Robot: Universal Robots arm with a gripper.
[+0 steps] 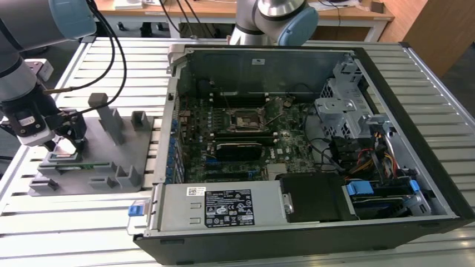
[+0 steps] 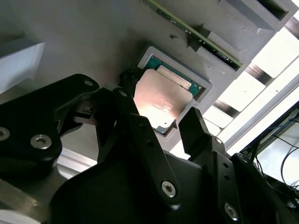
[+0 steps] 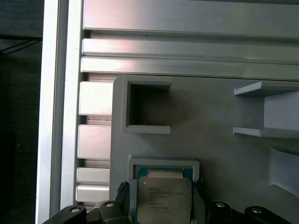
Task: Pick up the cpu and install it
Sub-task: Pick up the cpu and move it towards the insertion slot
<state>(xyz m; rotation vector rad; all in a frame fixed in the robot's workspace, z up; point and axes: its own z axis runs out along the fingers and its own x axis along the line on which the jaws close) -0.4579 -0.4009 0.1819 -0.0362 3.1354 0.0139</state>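
Observation:
The cpu (image 3: 163, 199), a flat square chip with a silver top on a green base, lies in a square recess of the grey fixture block (image 3: 210, 140). In both wrist views my gripper (image 3: 163, 193) straddles it, one black finger against each of two opposite edges. In the second wrist view the cpu (image 2: 161, 100) sits between the fingers (image 2: 192, 123), still down in its recess. In the exterior view my gripper (image 1: 65, 146) stands low over the fixture block (image 1: 104, 167), at the exterior view's left of the open computer case (image 1: 297, 139). The black socket (image 1: 246, 118) is on the motherboard inside the case.
A thin green memory stick (image 2: 196, 35) stands in a slot of the fixture beside the cpu recess. Grey posts (image 1: 111, 119) rise from the fixture. A second arm's base (image 1: 271, 22) stands behind the case. The table is slatted aluminium (image 3: 187, 46).

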